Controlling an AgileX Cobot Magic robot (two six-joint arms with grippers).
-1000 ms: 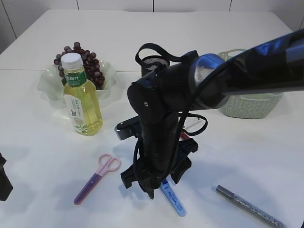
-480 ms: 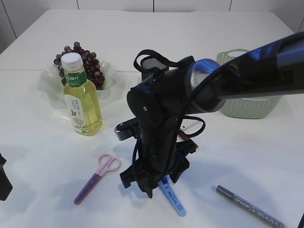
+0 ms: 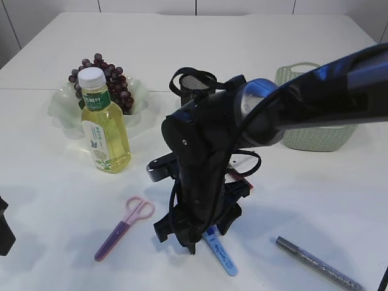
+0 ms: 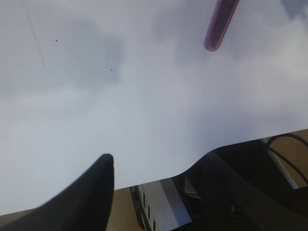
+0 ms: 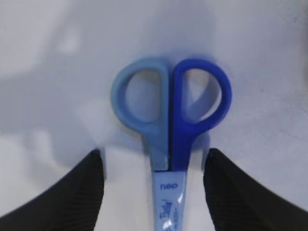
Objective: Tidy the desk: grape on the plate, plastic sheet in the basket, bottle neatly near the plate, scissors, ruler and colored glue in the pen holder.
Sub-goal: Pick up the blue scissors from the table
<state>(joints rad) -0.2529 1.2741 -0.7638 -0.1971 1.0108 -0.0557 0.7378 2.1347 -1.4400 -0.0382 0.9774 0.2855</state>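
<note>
Blue scissors [image 5: 169, 115] lie flat on the table, handles away from the camera. My right gripper [image 5: 154, 153] is open and straddles their neck, with a fingertip [image 5: 95, 166] clear of them on each side. From outside, the right arm reaches down at the table's middle over the blue scissors [image 3: 219, 251]. Pink and purple scissors [image 3: 123, 228] lie to the left. The bottle [image 3: 104, 124] stands in front of the plate [image 3: 60, 106] with the grape [image 3: 112, 82]. A silver glue pen [image 3: 318, 265] lies front right. My left gripper [image 4: 154, 166] is open and empty above the table edge.
The black mesh pen holder [image 3: 195, 82] stands behind the right arm. A green basket [image 3: 318, 136] sits at the right. A white and red item [image 3: 244, 165] peeks out behind the arm. The purple scissors tip [image 4: 220, 26] shows ahead of the left gripper.
The right arm has shifted slightly left and down over the blue scissors, uncovering more of the pen holder. Nothing on the table has moved.
</note>
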